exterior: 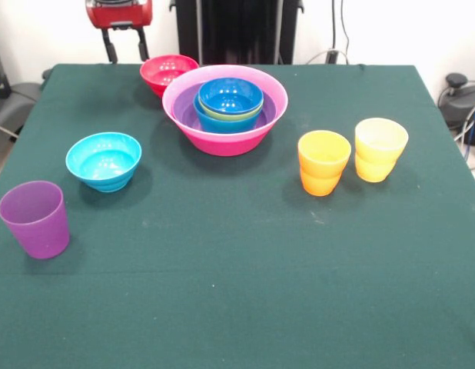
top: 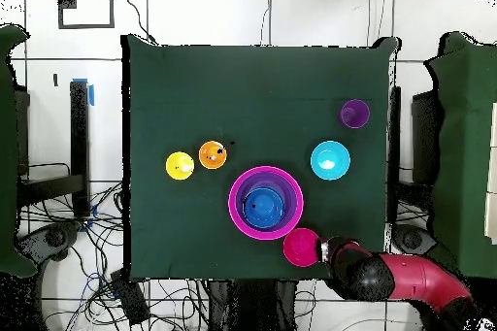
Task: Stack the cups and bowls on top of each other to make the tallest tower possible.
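The tower is a wide hot-pink bowl (exterior: 222, 141) (top: 236, 213) holding nested purple, blue and lime green bowls with a dark blue bowl (exterior: 230, 94) (top: 263, 207) innermost. A small red-pink bowl (exterior: 167, 72) (top: 302, 247) touches its far left side. A cyan bowl (exterior: 104, 160) (top: 330, 160) stands alone at the left. The purple cup (exterior: 35, 219) (top: 354, 114) is near the front left; the orange cup (exterior: 323, 161) (top: 213, 155) and the yellow cup (exterior: 380, 148) (top: 180, 165) stand upright at the right. My gripper (exterior: 126, 48) (top: 335, 249) hangs open and empty just left of the red-pink bowl.
All of it rests on a dark green cloth-covered table (exterior: 237, 300). Cables and black equipment lie beyond the table's edges. My red arm (top: 413, 279) reaches in from the table's corner in the overhead view.
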Tool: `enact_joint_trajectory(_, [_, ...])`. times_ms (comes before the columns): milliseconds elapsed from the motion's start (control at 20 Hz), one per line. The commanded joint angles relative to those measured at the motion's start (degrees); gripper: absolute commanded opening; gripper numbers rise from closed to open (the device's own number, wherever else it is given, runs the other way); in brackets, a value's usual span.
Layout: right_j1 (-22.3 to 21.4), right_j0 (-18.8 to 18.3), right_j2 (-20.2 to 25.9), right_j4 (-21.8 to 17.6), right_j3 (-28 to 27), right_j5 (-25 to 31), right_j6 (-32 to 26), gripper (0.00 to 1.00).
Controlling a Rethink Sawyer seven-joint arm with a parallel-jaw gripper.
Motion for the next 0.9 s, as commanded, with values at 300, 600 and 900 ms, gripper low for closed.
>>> enact_joint_trajectory(300, [-2.2,-0.9,2.2,-3.3,2.0,0.1,-3.6,1.00])
enact_joint_trajectory(600, [-2.7,-1.4,2.8,-2.6,2.3,1.1,-3.9,1.00])
enact_joint_trajectory(900, [-3.5,-0.8,2.7,-2.1,2.8,1.3,-3.2,1.00])
